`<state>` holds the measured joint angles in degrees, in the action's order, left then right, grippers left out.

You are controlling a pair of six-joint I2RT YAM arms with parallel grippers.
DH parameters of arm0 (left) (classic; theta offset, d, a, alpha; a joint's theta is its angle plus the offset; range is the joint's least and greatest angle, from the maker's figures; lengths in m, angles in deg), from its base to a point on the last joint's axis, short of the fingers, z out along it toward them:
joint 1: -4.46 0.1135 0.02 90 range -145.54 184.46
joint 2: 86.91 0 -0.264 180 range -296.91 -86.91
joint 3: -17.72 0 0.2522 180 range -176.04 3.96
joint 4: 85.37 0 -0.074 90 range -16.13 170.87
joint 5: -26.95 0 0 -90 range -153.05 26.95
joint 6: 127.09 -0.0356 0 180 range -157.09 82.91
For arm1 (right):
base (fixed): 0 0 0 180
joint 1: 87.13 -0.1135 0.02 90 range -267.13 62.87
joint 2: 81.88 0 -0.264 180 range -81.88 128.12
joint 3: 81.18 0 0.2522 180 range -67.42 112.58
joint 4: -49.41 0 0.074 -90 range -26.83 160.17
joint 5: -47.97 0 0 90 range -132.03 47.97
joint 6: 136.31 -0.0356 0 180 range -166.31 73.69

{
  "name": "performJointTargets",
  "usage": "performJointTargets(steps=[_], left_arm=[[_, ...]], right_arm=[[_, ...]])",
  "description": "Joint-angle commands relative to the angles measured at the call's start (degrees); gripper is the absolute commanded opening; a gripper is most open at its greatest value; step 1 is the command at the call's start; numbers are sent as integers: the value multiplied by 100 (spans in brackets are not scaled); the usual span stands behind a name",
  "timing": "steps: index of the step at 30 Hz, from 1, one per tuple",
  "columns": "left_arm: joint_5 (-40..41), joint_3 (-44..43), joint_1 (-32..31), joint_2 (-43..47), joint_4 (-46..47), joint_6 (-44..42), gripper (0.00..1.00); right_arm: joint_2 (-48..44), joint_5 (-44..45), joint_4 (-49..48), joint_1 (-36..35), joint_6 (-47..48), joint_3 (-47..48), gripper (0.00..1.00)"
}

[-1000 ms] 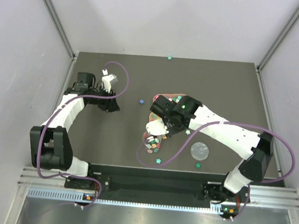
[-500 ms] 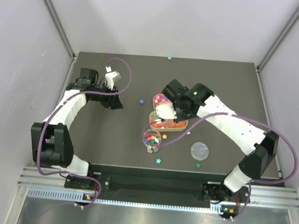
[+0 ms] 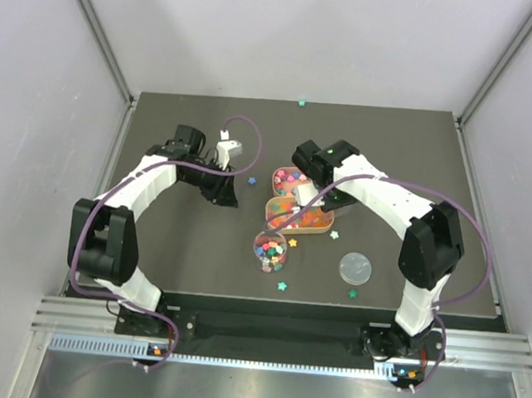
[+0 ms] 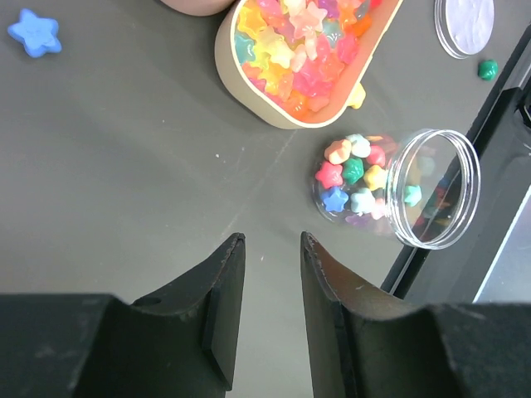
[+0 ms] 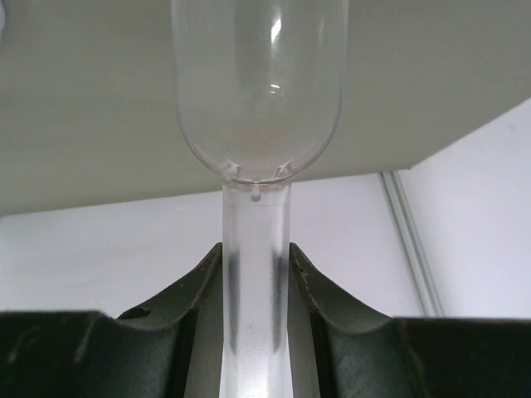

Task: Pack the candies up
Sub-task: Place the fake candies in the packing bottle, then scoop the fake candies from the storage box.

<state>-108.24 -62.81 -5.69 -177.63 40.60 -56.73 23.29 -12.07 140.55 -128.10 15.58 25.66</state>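
The candies are tiny bright stars. Many fill two tan trays (image 3: 312,227), and some lie in the clear round jar (image 3: 269,249). In the left wrist view the jar (image 4: 431,199) shows its open mouth and holds several stars, with a candy tray (image 4: 228,58) above it. My left gripper (image 3: 227,194) is open and empty over bare table left of the trays; its fingertips (image 4: 236,249) stand apart. My right gripper (image 3: 331,195) is over the trays, shut on the handle of a clear scoop (image 5: 257,274). The scoop's bowl (image 5: 259,83) is empty.
The jar's clear lid (image 3: 355,265) lies right of the jar and also shows in the left wrist view (image 4: 465,21). Loose stars lie about: blue (image 3: 252,181), green at the far edge (image 3: 301,102), and green by the near edge (image 3: 282,285).
My right gripper has moved from the jar back over the trays with the scoop, which points down. My left gripper has moved right, toward the trays.
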Motion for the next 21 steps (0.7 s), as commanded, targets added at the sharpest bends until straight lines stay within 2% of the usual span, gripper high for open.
performJointTargets(steps=[1, 9, 21], left_arm=[[-139, -267, -22, -200, 125, -31, 38], [-297, -127, -92, -342, 204, -31, 38], [-605, 120, -162, -578, 169, -49, 36]], right_arm=[[100, 660, 682, 1, 288, 422, 0], [426, 924, 699, -42, 535, 492, 0], [803, 582, 699, -324, 456, 439, 0]])
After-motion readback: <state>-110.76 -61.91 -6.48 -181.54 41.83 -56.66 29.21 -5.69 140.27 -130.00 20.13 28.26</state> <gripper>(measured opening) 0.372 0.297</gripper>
